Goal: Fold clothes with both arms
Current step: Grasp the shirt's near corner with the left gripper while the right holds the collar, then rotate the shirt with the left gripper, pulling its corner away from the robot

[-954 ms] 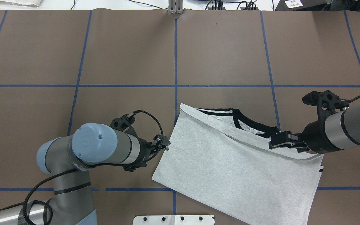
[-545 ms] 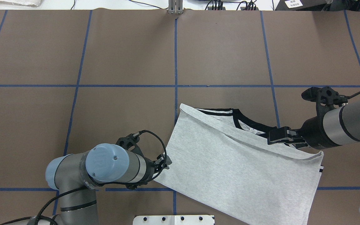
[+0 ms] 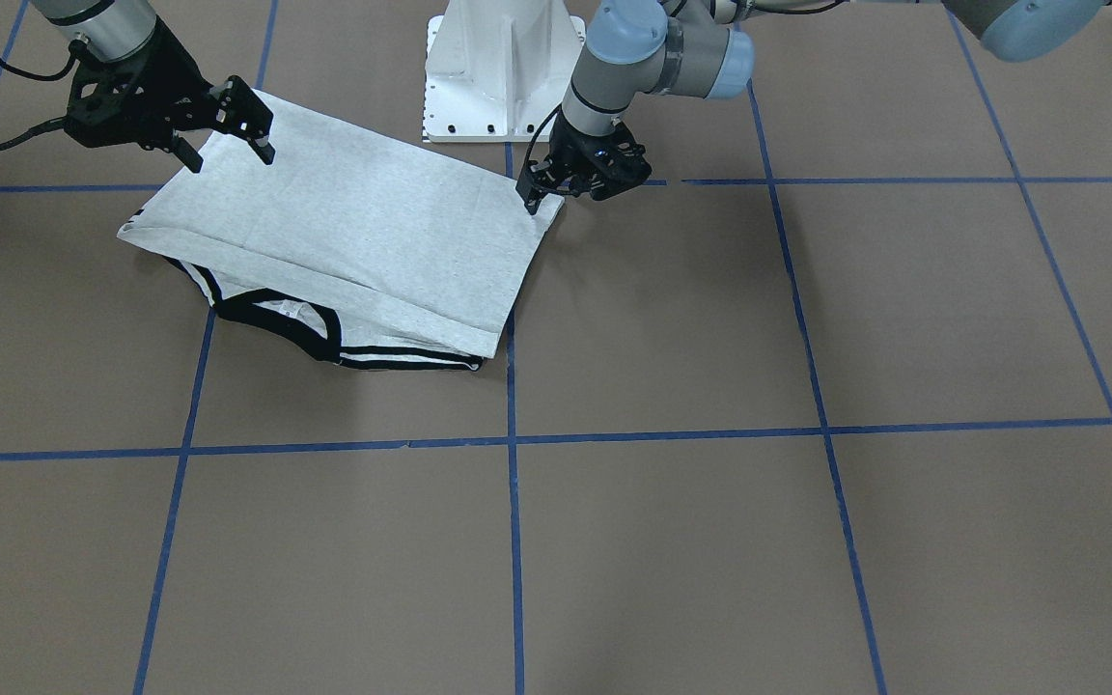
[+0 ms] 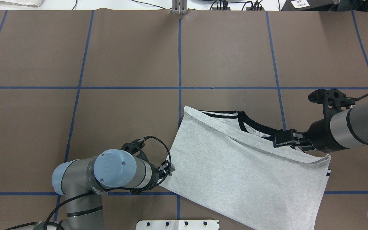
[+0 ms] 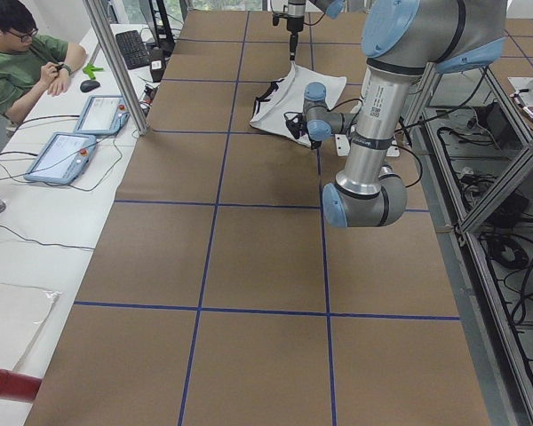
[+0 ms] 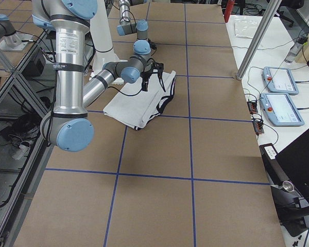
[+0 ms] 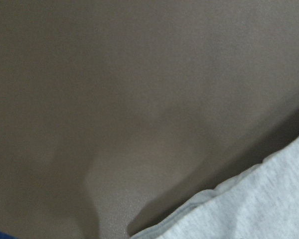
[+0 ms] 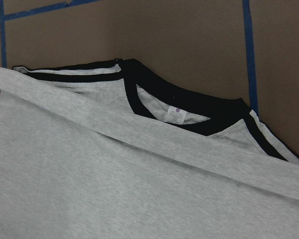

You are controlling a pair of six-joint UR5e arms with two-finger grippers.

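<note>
Your folded heather-grey T-shirt (image 4: 244, 172) slants along the desk's robot-side edge, collar facing you, white pedestal base (image 3: 503, 68) adjacent. The right gripper (image 4: 276, 141) gapes wide; the left gripper (image 4: 169, 168) is mostly open, though you cannot tell whether it is closing.

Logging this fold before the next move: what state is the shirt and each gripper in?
T-shirt: folded over itself, flat on the table, collar showing.
Left gripper: at the shirt's edge; mostly open; closing or not unclear.
Right gripper: open, empty, above the shirt.
</note>
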